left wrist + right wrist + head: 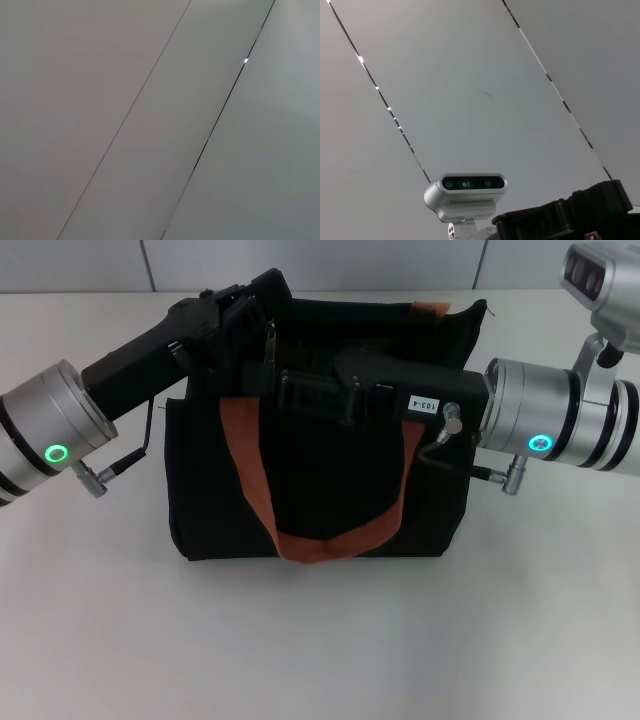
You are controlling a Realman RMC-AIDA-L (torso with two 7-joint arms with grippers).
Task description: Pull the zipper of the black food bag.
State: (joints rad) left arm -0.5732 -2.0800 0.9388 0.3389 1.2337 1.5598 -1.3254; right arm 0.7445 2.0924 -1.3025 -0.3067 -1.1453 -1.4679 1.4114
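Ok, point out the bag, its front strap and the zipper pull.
bag (210,490), head view, on its front fabric panel.
front strap (250,475), head view, on the left run of the rust-brown webbing.
zipper pull (270,343), head view, on the small metal tab at the bag's top, by the left gripper.

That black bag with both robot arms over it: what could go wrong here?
The left gripper is at the zipper, a small tab that could slip free. Both grippers lie across the black food bag, so the soft bag may drag or tip. The strap hangs nearby and might snag.
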